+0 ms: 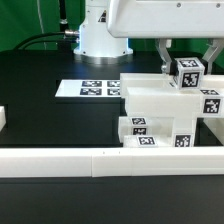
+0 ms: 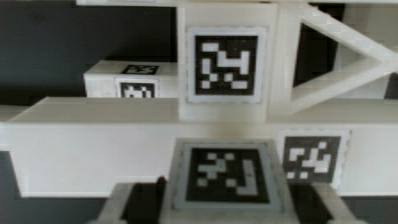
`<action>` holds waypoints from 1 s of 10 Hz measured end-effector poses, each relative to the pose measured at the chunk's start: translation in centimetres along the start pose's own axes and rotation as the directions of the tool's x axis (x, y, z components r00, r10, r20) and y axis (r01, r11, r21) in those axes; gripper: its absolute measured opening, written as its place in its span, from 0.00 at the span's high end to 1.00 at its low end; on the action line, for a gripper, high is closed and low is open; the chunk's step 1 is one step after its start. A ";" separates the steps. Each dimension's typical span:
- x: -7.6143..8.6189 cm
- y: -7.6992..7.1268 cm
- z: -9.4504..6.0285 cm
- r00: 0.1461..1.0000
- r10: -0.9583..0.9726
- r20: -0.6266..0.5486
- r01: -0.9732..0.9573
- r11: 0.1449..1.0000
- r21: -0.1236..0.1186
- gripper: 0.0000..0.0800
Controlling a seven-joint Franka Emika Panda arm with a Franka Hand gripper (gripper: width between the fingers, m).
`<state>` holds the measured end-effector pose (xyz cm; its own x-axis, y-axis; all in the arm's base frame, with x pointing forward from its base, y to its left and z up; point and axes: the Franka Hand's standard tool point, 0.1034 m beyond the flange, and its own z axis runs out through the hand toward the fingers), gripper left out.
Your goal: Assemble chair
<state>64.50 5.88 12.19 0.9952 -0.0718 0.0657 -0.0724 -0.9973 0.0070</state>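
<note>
Running along the front of the black table [image 1: 50, 110], the low white border wall [image 1: 60, 160] is lying closest. Just behind it, toward the exterior view's right, the chair [image 1: 160, 105] is sitting as a part-built stack of chunky white tagged pieces. A broad slab [image 1: 150, 98] is resting across smaller blocks [image 1: 150, 132]. Above that slab the gripper [image 1: 187, 66] is reaching down, and its jaws are pinching a short post [image 1: 187, 76] by two opposite flat sides. The post is sitting at or just over the slab's top, though the blur is making it hard to say whether the two are touching. In the wrist view, the post [image 2: 222, 172] is filling the space between the dark fingers [image 2: 139, 205]. Beyond it the slab [image 2: 107, 125] is crossing the view, and the X-braced frame [image 2: 338, 60] is rising behind. These pieces are looking stiff, light and hard rather than fragile, with smooth faces that could be slippery. The best hold is therefore likely square across parallel flat sides near mid-height, because a grip on a corner or low on the post would risk it twisting as it is pressed home. Farther back, the marker board [image 1: 98, 88] is lying flat on the table, and behind it the arm's base [image 1: 100, 35] is standing.
</note>
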 end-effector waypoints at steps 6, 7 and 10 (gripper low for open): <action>0.2 0.0 0.0 0.926 0.376 -0.026 -0.376 0.927 0.013 0.64; 0.2 0.0 0.0 0.891 0.454 -0.024 -0.454 0.891 0.018 0.64; 0.1 0.1 0.1 0.742 0.670 -0.009 -0.670 0.742 0.029 0.64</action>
<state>64.64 5.73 12.08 0.6896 -0.7215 0.0623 -0.7183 -0.6924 -0.0682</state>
